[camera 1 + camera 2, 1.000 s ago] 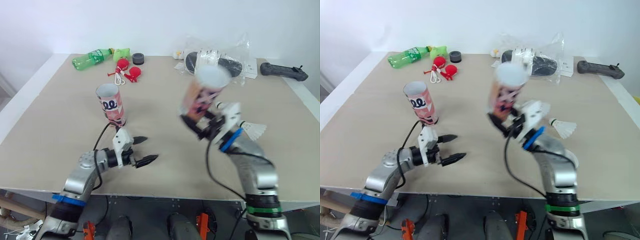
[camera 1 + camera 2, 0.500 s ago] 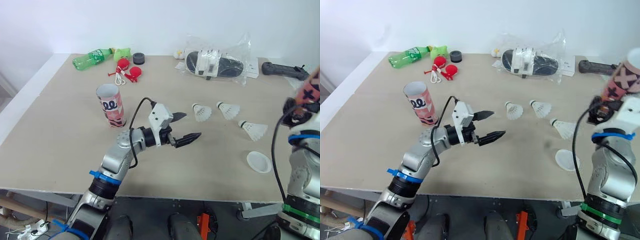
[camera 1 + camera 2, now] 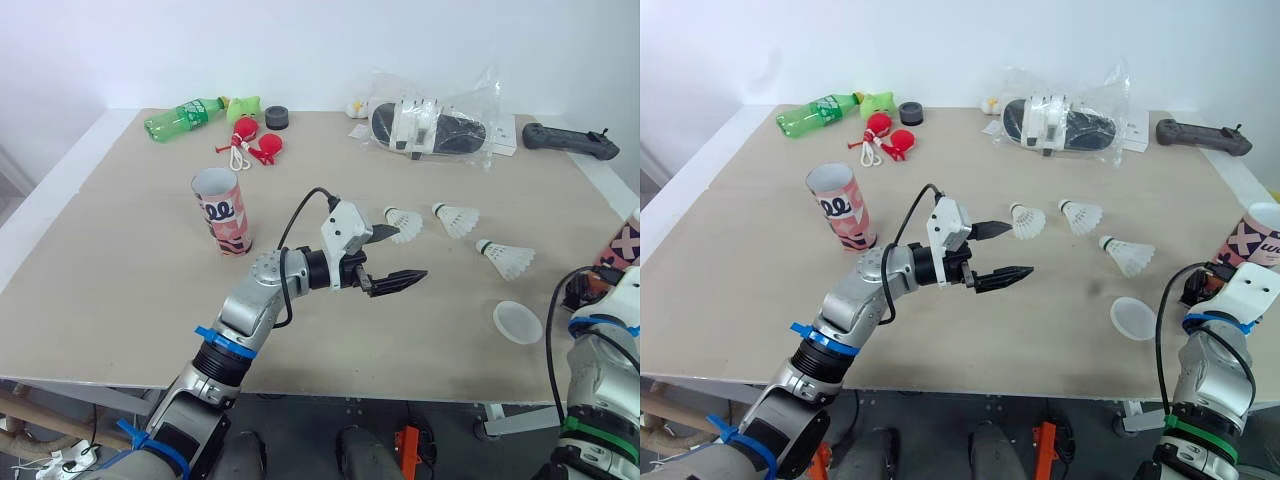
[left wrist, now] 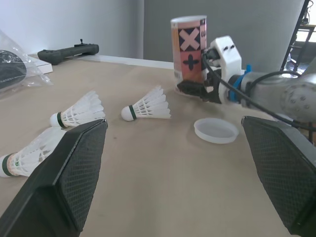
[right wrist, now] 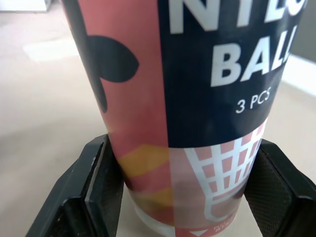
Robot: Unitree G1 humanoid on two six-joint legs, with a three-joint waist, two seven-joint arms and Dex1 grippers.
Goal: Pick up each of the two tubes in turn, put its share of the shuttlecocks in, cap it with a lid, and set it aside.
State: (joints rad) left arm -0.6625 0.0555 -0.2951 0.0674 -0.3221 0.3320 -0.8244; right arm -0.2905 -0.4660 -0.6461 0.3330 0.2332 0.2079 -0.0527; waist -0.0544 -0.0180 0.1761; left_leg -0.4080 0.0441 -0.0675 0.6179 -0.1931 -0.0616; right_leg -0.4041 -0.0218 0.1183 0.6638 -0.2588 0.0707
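My left jaws are spread wide with nothing between them. They hang over the middle of the tabletop (image 3: 120, 260), the upper tip just beside the nearest shuttlecock (image 3: 404, 224). A second shuttlecock (image 3: 457, 219) lies near it on the right, and a third shuttlecock (image 3: 508, 260) lies closer to the tabletop's right edge. The white lid (image 3: 518, 322) lies flat near that third one, on the side toward me. My right jaws are clamped on the base of the pink-and-navy tube (image 3: 1258, 238), which is upright at the right edge (whether its bottom touches the surface I cannot tell). The other tube (image 3: 224, 212) stands upright with its mouth open, well to the left, apart from both arms.
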